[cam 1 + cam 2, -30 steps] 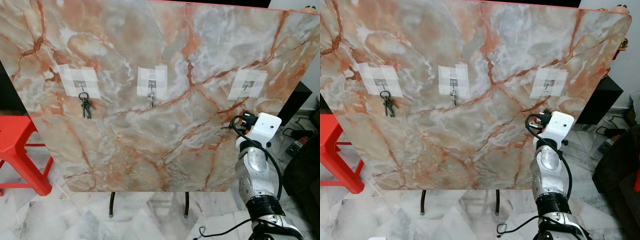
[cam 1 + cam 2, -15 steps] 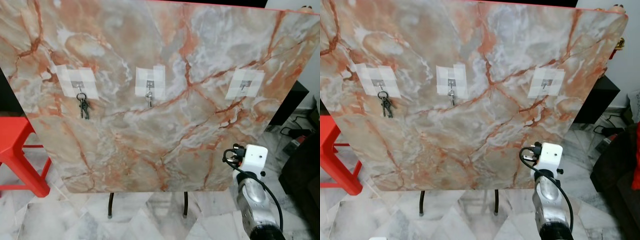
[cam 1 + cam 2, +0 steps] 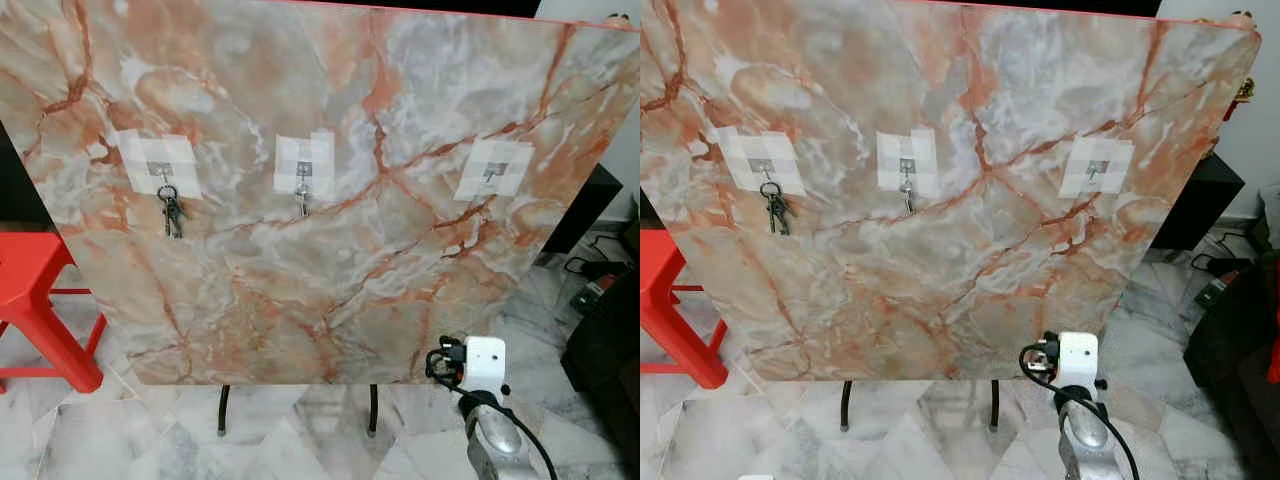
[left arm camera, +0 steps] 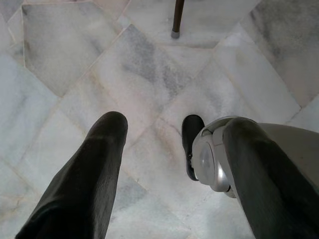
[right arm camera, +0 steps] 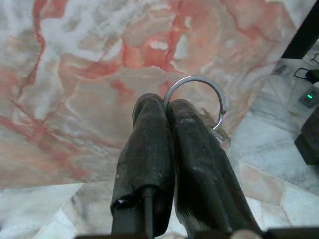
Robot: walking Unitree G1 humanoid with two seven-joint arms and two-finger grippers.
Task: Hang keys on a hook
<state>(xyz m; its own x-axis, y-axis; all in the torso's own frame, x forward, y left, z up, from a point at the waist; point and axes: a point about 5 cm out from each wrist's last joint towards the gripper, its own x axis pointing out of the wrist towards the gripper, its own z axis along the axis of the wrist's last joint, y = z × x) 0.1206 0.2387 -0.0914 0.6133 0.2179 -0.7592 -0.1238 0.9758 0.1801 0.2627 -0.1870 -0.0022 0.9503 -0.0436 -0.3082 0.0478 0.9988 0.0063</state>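
An upright marble board [image 3: 300,270] carries three taped hooks. A bunch of keys [image 3: 171,213] hangs from the left hook [image 3: 163,172]. One key [image 3: 301,203] hangs from the middle hook [image 3: 302,172]. The right hook [image 3: 490,174] is bare. My right wrist [image 3: 483,362] sits low, in front of the board's lower right corner. In the right wrist view my right gripper [image 5: 164,107] is shut on a metal key ring [image 5: 197,79], which curves out past the fingertips; whatever hangs from it is hidden. My left gripper [image 4: 174,124] hangs open over the floor.
A red stool [image 3: 40,300] stands left of the board. Two thin black legs [image 3: 223,408] hold the board above the marble floor. A dark cabinet [image 3: 585,205] and cables [image 3: 590,290] lie to the right. My own foot [image 4: 192,144] shows below the left gripper.
My right arm has dropped from just under the right hook to just above the board's lower edge. The hooks and the hanging keys have not changed.
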